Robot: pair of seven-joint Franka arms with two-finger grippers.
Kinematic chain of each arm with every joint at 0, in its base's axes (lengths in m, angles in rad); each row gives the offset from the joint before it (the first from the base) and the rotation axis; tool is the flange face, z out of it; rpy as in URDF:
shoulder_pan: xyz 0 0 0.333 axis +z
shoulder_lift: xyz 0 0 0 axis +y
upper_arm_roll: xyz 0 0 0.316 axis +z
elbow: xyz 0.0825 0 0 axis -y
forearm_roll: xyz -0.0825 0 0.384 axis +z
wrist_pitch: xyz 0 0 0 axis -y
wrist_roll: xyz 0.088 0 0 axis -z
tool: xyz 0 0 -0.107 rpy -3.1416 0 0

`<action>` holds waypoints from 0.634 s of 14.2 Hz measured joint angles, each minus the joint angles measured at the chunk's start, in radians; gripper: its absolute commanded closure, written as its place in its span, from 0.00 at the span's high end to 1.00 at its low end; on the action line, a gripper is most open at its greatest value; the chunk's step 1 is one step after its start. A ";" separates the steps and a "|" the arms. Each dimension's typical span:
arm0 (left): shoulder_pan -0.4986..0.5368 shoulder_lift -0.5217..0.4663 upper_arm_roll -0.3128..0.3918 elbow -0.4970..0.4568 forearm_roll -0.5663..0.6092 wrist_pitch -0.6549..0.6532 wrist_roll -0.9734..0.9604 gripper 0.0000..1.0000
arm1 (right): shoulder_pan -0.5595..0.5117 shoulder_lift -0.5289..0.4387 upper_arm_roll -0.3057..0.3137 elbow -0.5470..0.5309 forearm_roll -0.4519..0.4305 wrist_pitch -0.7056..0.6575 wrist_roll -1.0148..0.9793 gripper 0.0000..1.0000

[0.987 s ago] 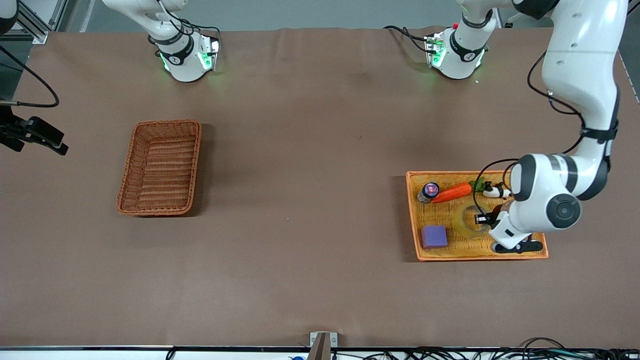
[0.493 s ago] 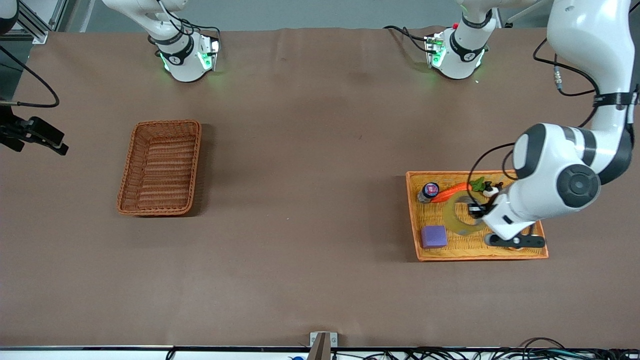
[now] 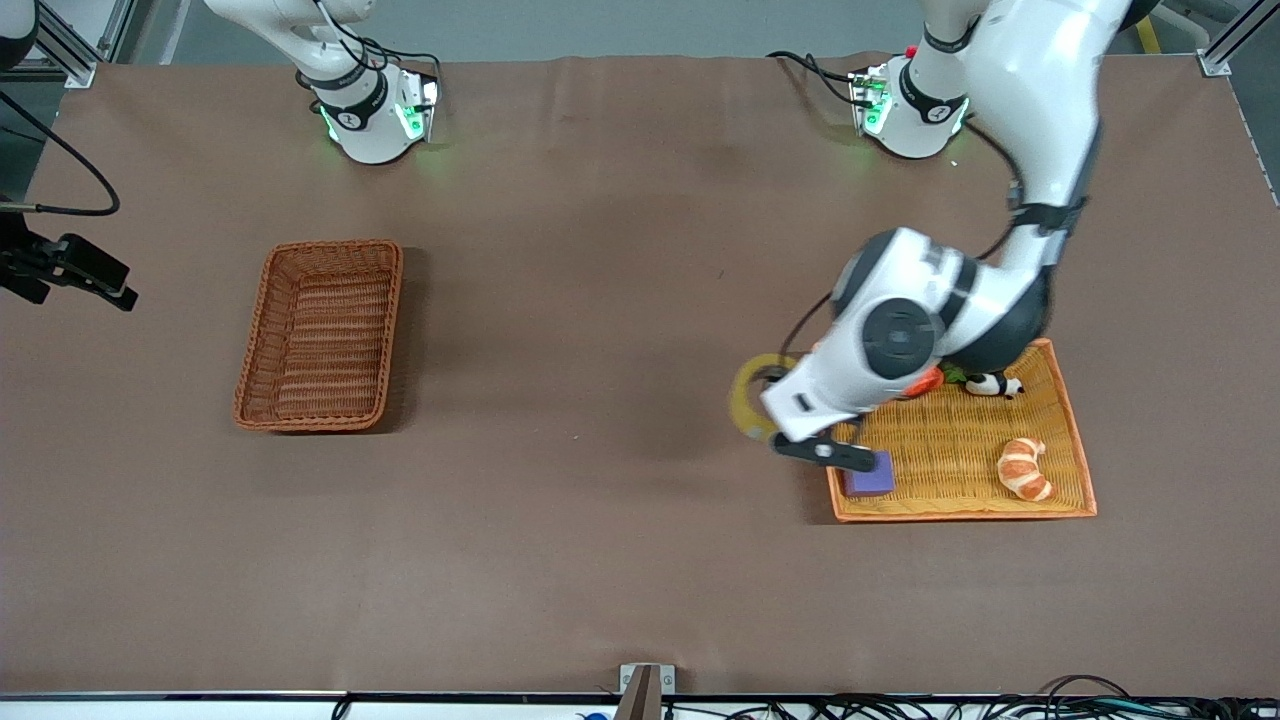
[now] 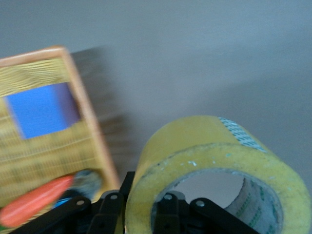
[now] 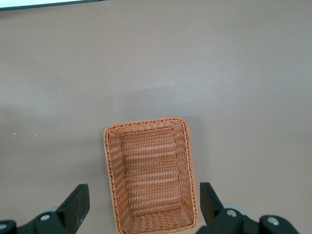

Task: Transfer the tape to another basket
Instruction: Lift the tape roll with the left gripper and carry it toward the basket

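Observation:
The tape [image 3: 746, 398], a yellowish ring, hangs in the air over the bare table just off the edge of the orange tray [image 3: 960, 514] that faces the right arm's end. My left gripper [image 4: 141, 214] is shut on the wall of the tape [image 4: 214, 146], one finger inside the ring and one outside. In the front view the wrist hides those fingers. The dark reddish-brown basket [image 3: 250, 340] sits empty toward the right arm's end. My right gripper [image 5: 144, 207] waits open, high above the basket [image 5: 108, 165], holding nothing.
In the orange tray lie a croissant [image 3: 1022, 468], a panda toy [image 3: 993, 384], a purple block [image 3: 868, 475] and a carrot [image 3: 925, 382]. The left arm's elbow hangs over the tray. Bare brown table stretches between tray and basket.
The left arm has lifted the tape out of the orange tray and swung it past the tray's edge toward the right arm's end. The croissant has come into view. The right arm stays still.

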State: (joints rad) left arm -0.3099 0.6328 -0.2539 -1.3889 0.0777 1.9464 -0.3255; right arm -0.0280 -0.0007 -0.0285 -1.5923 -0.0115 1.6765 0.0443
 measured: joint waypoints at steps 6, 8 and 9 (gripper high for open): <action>-0.179 0.135 -0.001 0.176 0.000 0.026 -0.077 0.05 | 0.000 0.050 0.001 -0.005 0.000 0.056 0.000 1.00; -0.235 0.172 -0.001 0.209 0.000 0.095 -0.100 0.04 | 0.000 0.076 0.003 -0.005 0.000 0.062 0.000 1.00; -0.264 0.196 -0.001 0.215 0.000 0.145 -0.123 0.04 | 0.001 0.085 0.004 -0.006 0.000 0.065 0.000 1.00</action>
State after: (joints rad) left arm -0.5734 0.8293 -0.2545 -1.1740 0.0776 2.0910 -0.4488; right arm -0.0272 0.0841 -0.0243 -1.5978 -0.0114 1.7410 0.0439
